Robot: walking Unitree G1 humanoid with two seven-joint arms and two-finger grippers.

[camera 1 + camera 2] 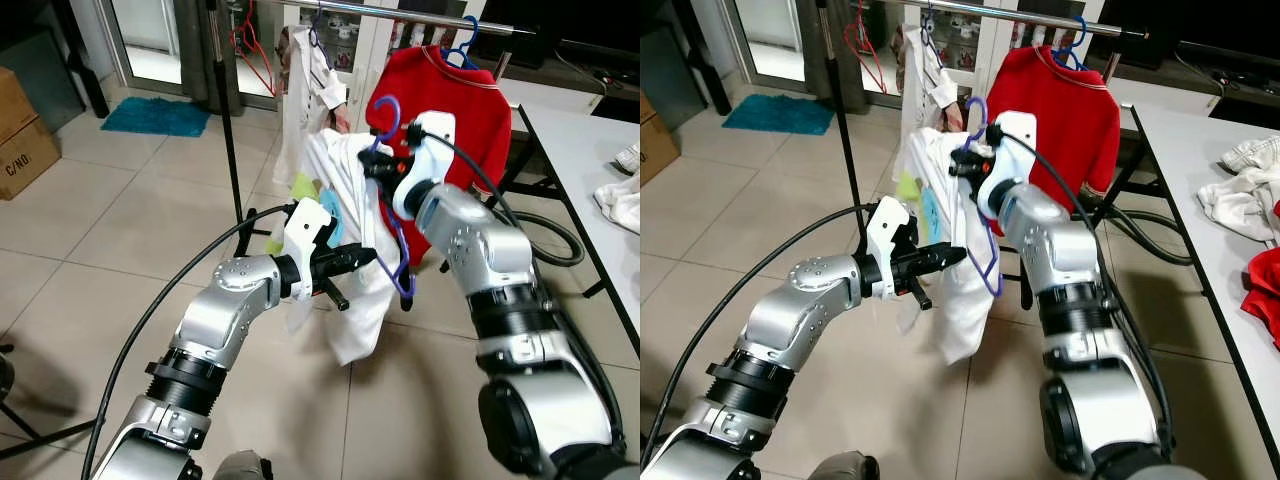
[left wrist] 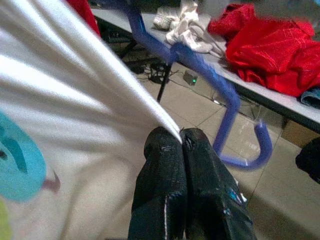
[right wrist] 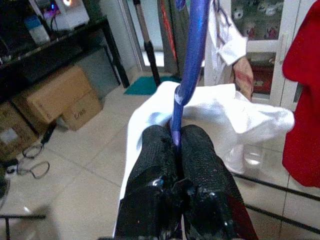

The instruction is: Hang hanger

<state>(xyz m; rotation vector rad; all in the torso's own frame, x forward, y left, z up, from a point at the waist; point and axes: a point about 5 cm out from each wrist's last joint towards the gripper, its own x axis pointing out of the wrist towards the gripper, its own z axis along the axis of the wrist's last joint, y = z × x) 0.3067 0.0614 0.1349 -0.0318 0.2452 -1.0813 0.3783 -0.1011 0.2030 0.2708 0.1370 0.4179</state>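
Purple plastic: hanger (image 1: 390, 200), held up in front of robot, hook (image 1: 386, 112) at top, below the rail (image 1: 400, 14), not on it.
White cloth: shirt (image 1: 350, 240) draped on hanger, hangs down betw. the 2 arms; teal/green print on its left side.
R gripper (image 3: 176, 145): fingers pressed together, clamped on hanger's neck just under hook; purple rod runs up from betw. fingertips in right wrist view.
L gripper (image 2: 181, 137): fingers together, pinching a fold of the shirt at mid height; cloth fans out taut from the tips. Hanger's lower bar (image 2: 220, 90) passes just beyond fingertips, not touching as far as seen.
L arm: reaches in from lower left, forearm about level.
R arm: raised, wrist higher than L, near chest of red sweater.
Rail: silver bar across top, on black stand pole (image 1: 225, 110).
On rail: red sweater (image 1: 455, 120) on blue hanger (image 1: 462, 45); white garment (image 1: 305, 90) to its left.
Table (image 1: 1200, 140): on robot's right, white cloth pile (image 1: 1240, 200) and red cloth (image 1: 1265, 290) on it.
Floor: beige tiles; teal mat (image 1: 155, 117) far left, cardboard box (image 1: 22, 130) at left edge.
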